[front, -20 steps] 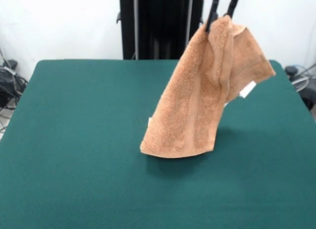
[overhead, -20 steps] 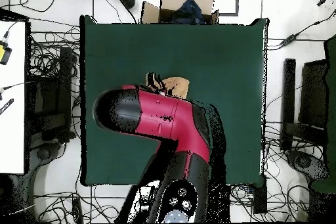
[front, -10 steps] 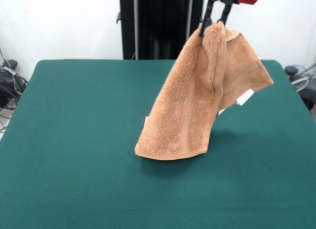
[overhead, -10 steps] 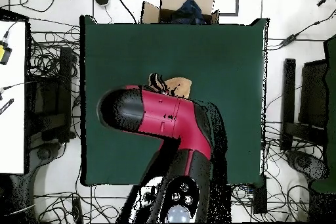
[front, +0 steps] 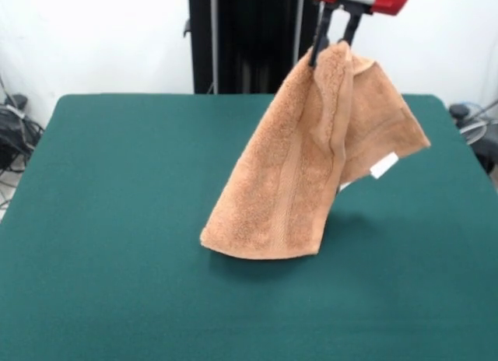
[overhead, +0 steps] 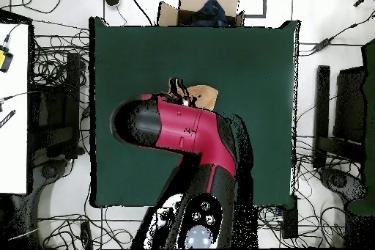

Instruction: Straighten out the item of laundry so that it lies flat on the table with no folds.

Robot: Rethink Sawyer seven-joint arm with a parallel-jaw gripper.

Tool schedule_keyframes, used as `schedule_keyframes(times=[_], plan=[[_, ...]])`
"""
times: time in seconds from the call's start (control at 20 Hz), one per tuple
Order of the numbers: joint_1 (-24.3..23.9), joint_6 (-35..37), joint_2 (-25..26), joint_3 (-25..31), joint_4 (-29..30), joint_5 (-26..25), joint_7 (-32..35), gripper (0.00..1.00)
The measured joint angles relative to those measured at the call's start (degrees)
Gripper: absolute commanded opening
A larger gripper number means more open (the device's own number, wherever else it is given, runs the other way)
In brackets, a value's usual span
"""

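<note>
**Towel hanging from the gripper, lower edge just above the felt**

I have the gripper point(front: 330, 44) clamped on the top of the towel point(front: 303, 174), high over the table point(front: 117, 221). In the front view the cloth hangs from about 1 o'clock of the tabletop down toward its centre, and its lower hem appears to hang just above the green felt. It is doubled: one long panel faces me, a second layer juts out toward 3 o'clock, with the white tag point(front: 384, 165) dangling off that side.

My read is that this terry is light, limp and grippy on felt, so it should drape and drag rather than slide. A corner or the hem band looks like the best hold; a pinch mid-edge would keep the fold in.

From overhead the arm point(overhead: 176, 130) covers nearly everything; only a tan sliver point(overhead: 205, 97) shows at its 12 o'clock. I can't tell which corner I'm holding, or how the back layer hangs.
</note>
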Motion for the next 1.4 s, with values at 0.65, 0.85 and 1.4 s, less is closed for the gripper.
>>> schedule_keyframes(times=[0.65, 0.85, 1.4], plan=[[-1.8, -10.9, 3.8, 0.4, 0.0, -0.2, 0.0, 0.00], [-2.0, -12.9, 4.7, 0.5, 0.0, -0.2, 0.0, 0.00], [-2.3, -15.4, 7.8, 0.6, 0.0, -0.4, 0.0, 0.00]])
